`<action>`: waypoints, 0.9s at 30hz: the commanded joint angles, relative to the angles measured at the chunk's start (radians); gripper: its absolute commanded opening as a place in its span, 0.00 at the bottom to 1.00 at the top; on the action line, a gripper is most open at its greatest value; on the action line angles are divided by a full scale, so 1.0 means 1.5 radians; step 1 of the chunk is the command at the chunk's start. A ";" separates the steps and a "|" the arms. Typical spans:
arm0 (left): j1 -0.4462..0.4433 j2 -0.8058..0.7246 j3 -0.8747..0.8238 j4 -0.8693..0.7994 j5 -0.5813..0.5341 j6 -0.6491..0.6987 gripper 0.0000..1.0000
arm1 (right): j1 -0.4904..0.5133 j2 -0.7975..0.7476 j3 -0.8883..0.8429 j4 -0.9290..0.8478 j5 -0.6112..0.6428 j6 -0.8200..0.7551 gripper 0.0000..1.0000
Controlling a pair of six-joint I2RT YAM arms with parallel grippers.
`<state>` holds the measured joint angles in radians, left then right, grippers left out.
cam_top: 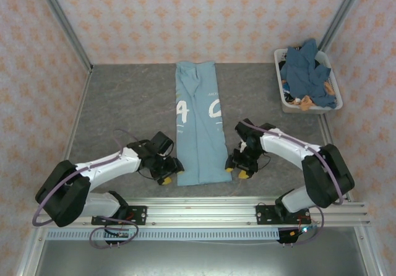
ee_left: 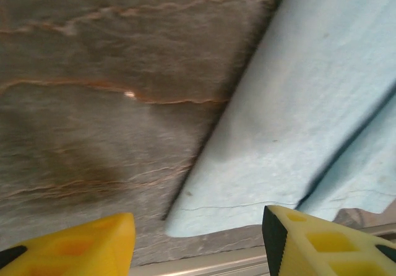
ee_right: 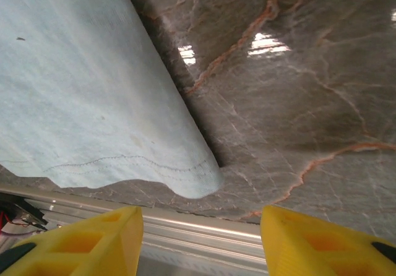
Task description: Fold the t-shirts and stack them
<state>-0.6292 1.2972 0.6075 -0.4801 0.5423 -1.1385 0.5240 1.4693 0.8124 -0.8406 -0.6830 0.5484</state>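
A light sky-blue t-shirt with white print lies as a long narrow strip down the middle of the grey table, its hem near the front edge. My left gripper hovers open just left of the hem's near-left corner, yellow fingers apart, nothing between them. On the other side my right gripper stands open by the near-right corner, its fingers apart and empty. More t-shirts in darker blue are piled in the basket.
A white plastic basket sits at the back right, with some orange cloth among the blue. An aluminium rail runs along the table's near edge, just below both shirt corners. Patterned walls enclose the table on three sides.
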 commanded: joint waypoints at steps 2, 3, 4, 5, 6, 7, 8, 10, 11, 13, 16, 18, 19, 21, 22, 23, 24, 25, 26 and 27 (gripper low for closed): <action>-0.017 0.027 -0.020 0.075 0.003 -0.045 0.55 | 0.012 0.023 -0.005 0.020 -0.009 -0.004 0.52; -0.018 0.034 -0.019 0.071 0.003 -0.041 0.54 | 0.015 0.026 -0.005 0.024 -0.009 0.001 0.52; -0.019 0.042 -0.017 0.063 0.003 -0.037 0.52 | 0.017 0.029 -0.005 0.029 -0.009 0.005 0.51; -0.020 0.048 -0.016 0.058 0.004 -0.034 0.51 | 0.020 0.032 -0.006 0.035 -0.012 0.009 0.51; -0.021 0.053 -0.014 0.053 0.005 -0.033 0.50 | 0.025 0.036 -0.006 0.040 -0.013 0.013 0.50; -0.022 0.059 -0.012 0.052 0.009 -0.031 0.49 | 0.029 0.041 -0.007 0.042 -0.011 0.017 0.50; -0.022 0.065 -0.007 0.049 0.012 -0.029 0.48 | 0.033 0.047 -0.008 0.045 -0.008 0.021 0.49; -0.029 0.080 0.004 0.049 0.015 -0.027 0.46 | 0.040 0.057 -0.012 0.056 -0.007 0.027 0.47; -0.034 0.089 0.011 0.051 0.017 -0.026 0.46 | 0.043 0.063 -0.015 0.065 -0.005 0.033 0.46; -0.045 0.112 0.026 0.052 0.021 -0.023 0.43 | 0.047 0.075 -0.015 0.080 -0.004 0.042 0.44; -0.063 0.143 0.048 0.041 0.015 -0.017 0.37 | 0.052 0.099 -0.006 0.088 0.004 0.046 0.39; -0.069 0.150 0.051 0.042 0.003 -0.021 0.32 | 0.053 0.108 -0.003 0.099 0.004 0.053 0.33; -0.068 0.152 0.051 0.049 -0.001 -0.026 0.30 | 0.054 0.112 0.001 0.104 0.003 0.056 0.28; -0.068 0.153 0.057 0.058 -0.009 -0.031 0.26 | 0.056 0.119 0.008 0.106 0.002 0.059 0.21; -0.068 0.155 0.063 0.063 -0.013 -0.034 0.24 | 0.058 0.119 0.010 0.104 0.003 0.060 0.18; -0.068 0.157 0.068 0.069 -0.015 -0.037 0.23 | 0.058 0.118 0.011 0.103 0.004 0.064 0.15; -0.069 0.156 0.071 0.073 -0.019 -0.040 0.21 | 0.059 0.113 0.011 0.101 0.005 0.066 0.13; -0.069 0.153 0.073 0.075 -0.023 -0.043 0.20 | 0.060 0.107 0.010 0.100 0.005 0.070 0.12; -0.069 0.148 0.076 0.077 -0.027 -0.044 0.19 | 0.060 0.101 0.009 0.098 0.005 0.074 0.11; -0.070 0.144 0.077 0.076 -0.029 -0.044 0.19 | 0.060 0.095 0.009 0.097 0.004 0.076 0.10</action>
<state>-0.7010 1.4803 0.7048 -0.5426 0.4870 -1.1854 0.6064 1.6157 0.8154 -0.7319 -0.6891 0.6422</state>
